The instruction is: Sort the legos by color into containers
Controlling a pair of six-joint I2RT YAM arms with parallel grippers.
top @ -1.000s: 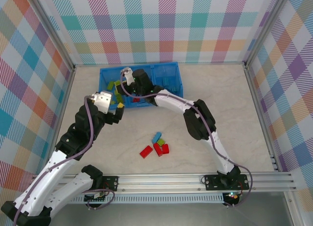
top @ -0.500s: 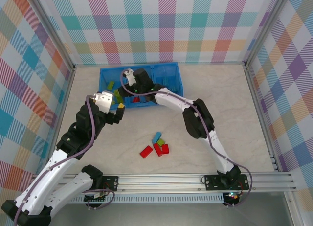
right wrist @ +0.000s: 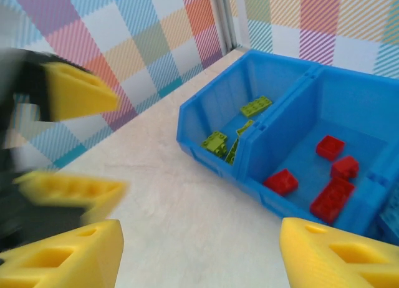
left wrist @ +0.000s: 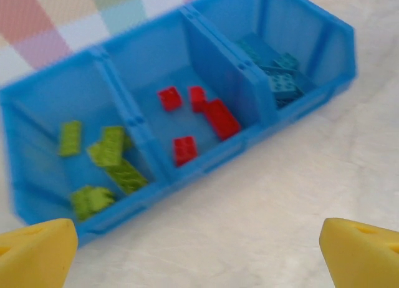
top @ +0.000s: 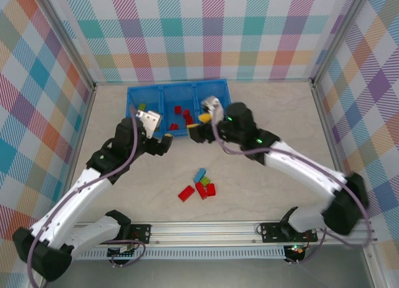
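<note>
Pulled back from above the tray (top: 177, 85), my right fingers (right wrist: 62, 257) now hang just outside its near wall, apart and empty, freed for another pick. Alongside, my left fingers (left wrist: 34, 250) wait wide and empty. Loose legos (top: 201, 187) lie on the tabletop (top: 274, 113), well short of the tray.

Left tool (right wrist: 115, 144) blurred, tray (right wrist: 274, 201) cropped right

Tray (left wrist: 215, 163) with legos (left wrist: 219, 118), on surface (top: 293, 113).
Tray stood far back, left of centre; legos lay in all three compartments (left wrist: 162, 129). Loose legos (top: 199, 187) lay clustered before it, well apart.
</note>
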